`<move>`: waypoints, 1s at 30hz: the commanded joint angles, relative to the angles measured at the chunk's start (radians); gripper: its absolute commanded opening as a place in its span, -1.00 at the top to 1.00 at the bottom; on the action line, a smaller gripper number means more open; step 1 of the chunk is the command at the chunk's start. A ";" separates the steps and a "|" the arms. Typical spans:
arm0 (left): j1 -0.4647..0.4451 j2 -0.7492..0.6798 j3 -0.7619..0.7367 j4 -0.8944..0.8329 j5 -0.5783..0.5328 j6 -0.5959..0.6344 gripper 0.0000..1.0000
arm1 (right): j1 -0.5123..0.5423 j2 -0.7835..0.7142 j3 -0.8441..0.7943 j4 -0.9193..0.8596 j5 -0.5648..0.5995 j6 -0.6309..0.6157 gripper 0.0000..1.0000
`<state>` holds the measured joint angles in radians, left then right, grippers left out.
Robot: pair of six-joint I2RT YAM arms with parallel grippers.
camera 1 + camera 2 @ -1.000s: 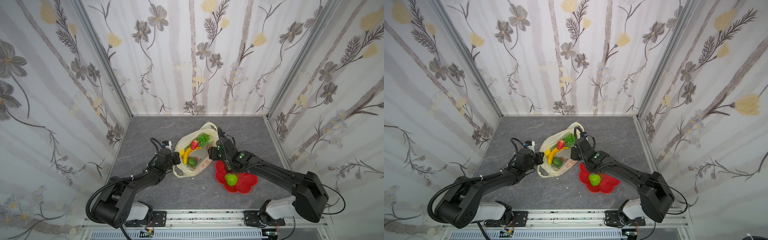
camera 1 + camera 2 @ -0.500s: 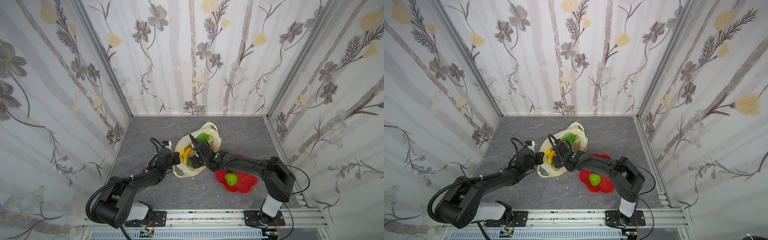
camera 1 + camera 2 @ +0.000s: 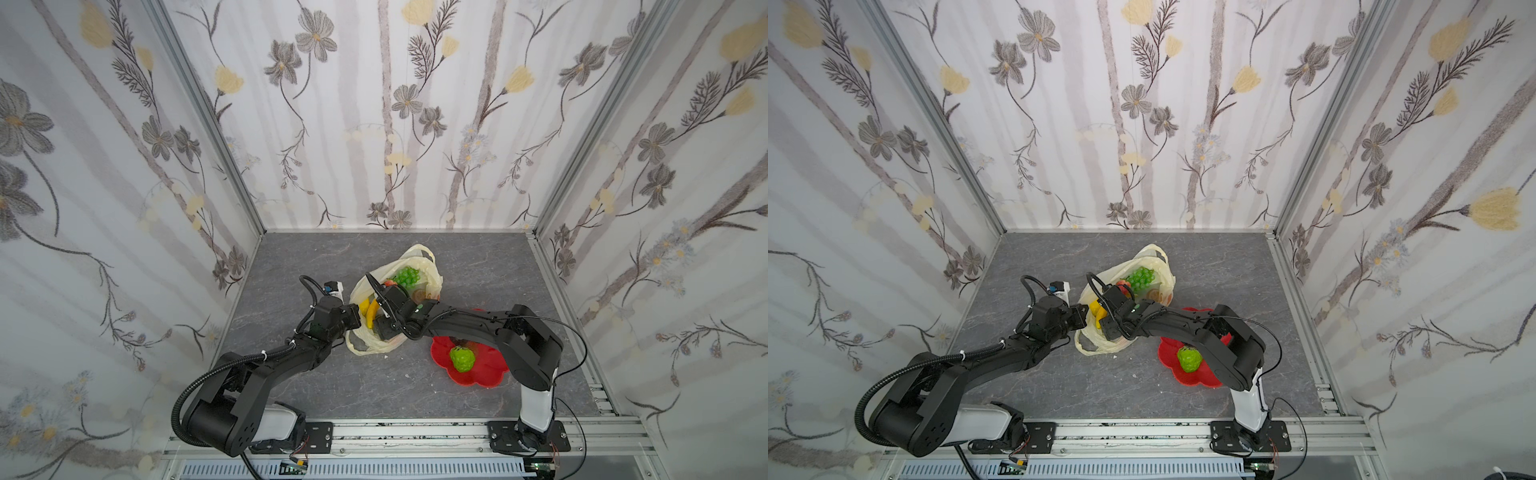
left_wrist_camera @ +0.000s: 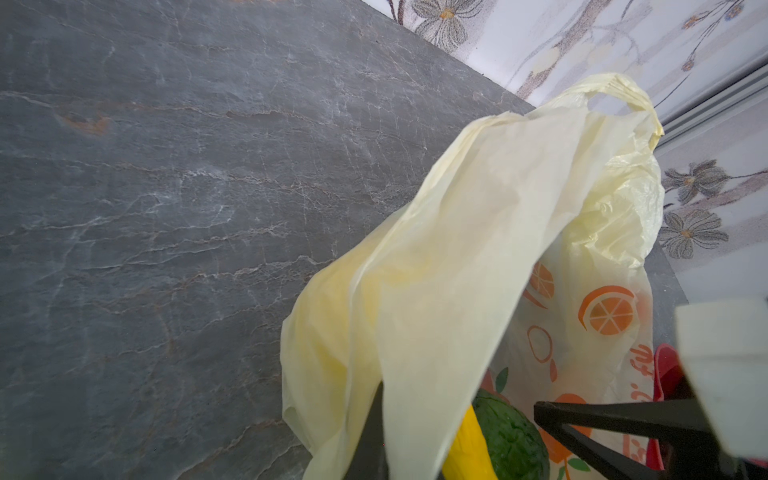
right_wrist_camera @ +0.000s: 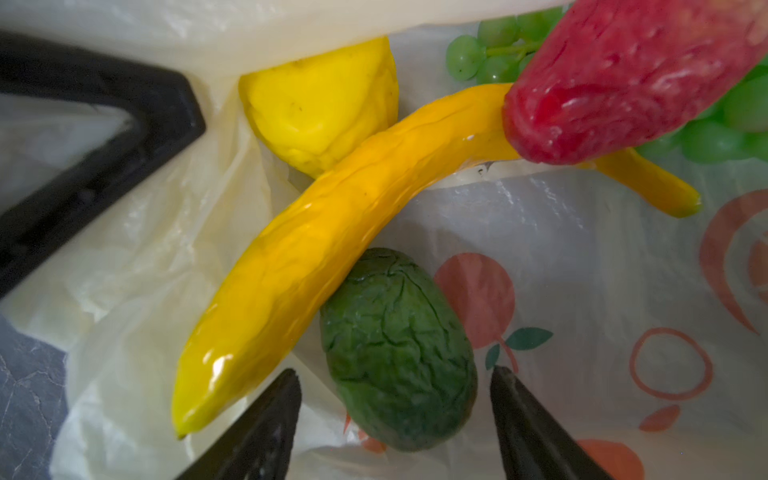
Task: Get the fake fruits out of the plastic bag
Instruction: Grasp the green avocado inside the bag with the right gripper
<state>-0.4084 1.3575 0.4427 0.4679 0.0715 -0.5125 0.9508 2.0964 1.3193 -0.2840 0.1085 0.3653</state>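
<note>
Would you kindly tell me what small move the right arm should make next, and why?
Probably lower the right gripper slightly and close its open fingers on the avocado, which they flank inside the plastic bag; the left gripper pinches the bag's edge.

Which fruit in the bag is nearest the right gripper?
The green avocado, partly between the fingertips of the right gripper; the banana lies to one side.
</note>
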 commanded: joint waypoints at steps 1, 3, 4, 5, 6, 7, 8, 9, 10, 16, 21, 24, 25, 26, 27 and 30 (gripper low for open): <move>0.000 -0.003 0.002 0.026 -0.002 -0.007 0.85 | -0.003 0.020 0.018 0.000 -0.003 -0.003 -0.51; 0.000 -0.003 0.001 0.026 -0.002 -0.007 0.85 | -0.004 0.025 0.023 -0.001 0.002 0.002 -0.54; 0.000 -0.004 0.001 0.026 -0.002 -0.007 0.85 | -0.007 0.029 0.024 -0.001 0.004 0.007 -0.55; 0.001 -0.004 0.001 0.026 -0.001 -0.006 0.85 | -0.009 0.032 0.026 -0.003 0.003 0.010 -0.55; 0.000 -0.006 0.001 0.026 -0.002 -0.007 0.85 | -0.013 0.036 0.028 -0.005 0.002 0.013 -0.55; 0.000 -0.008 0.001 0.026 -0.002 -0.006 0.85 | -0.015 0.039 0.030 -0.007 0.004 0.016 -0.54; 0.001 -0.008 -0.001 0.026 -0.002 -0.006 0.85 | -0.017 0.043 0.032 -0.007 0.003 0.018 -0.54; -0.001 -0.008 -0.001 0.026 -0.004 -0.006 0.85 | -0.018 0.047 0.031 -0.007 0.002 0.021 -0.54; -0.001 -0.007 -0.001 0.026 -0.003 -0.006 0.85 | -0.022 0.050 0.033 -0.007 0.002 0.024 -0.53; 0.000 -0.008 -0.001 0.026 -0.002 -0.007 0.85 | -0.026 0.073 0.044 -0.011 -0.016 0.045 -0.43; 0.000 -0.008 -0.001 0.026 -0.002 -0.006 0.85 | -0.026 0.077 0.047 -0.011 -0.016 0.054 -0.29; -0.001 -0.009 -0.001 0.026 -0.004 -0.004 0.85 | -0.026 0.075 0.046 -0.012 -0.017 0.055 -0.22; 0.000 -0.011 -0.001 0.026 -0.004 -0.005 0.85 | -0.026 0.074 0.047 -0.012 -0.016 0.055 -0.21; 0.000 -0.011 -0.001 0.026 -0.003 -0.006 0.85 | -0.026 0.071 0.047 -0.012 -0.018 0.055 -0.20; 0.000 -0.010 0.001 0.026 -0.003 -0.005 0.85 | -0.026 0.070 0.047 -0.012 -0.018 0.055 -0.19; -0.001 -0.010 -0.001 0.026 -0.003 -0.005 0.85 | -0.026 0.064 0.047 -0.015 -0.018 0.055 -0.17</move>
<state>-0.4084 1.3529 0.4427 0.4679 0.0715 -0.5129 0.9245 2.1693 1.3575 -0.3092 0.0891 0.4152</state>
